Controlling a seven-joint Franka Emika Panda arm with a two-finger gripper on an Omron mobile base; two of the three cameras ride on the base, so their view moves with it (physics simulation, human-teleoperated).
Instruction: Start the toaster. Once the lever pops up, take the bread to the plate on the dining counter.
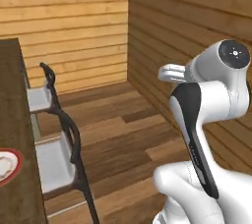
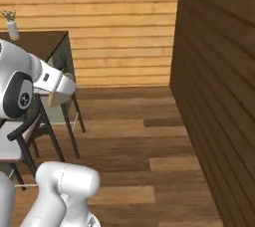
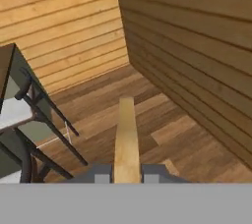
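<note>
The dining counter [image 1: 12, 120] lies well off to the left of the jaws, two chairs [image 1: 59, 154] tucked against its side between it and the arm. The plate [image 1: 9, 165] sits on the counter's near stretch, apparently nothing on it, ready to receive the toast. The gripper [image 3: 127, 179] is clamped on the bread [image 3: 126, 139], held edge-on between the jaws and jutting forward over open floor, likely for carrying.

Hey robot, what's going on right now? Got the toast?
Gripper shut on the bread, slice edge-on. Plate on the dining counter, to the left. Chairs line the counter's near side.
</note>
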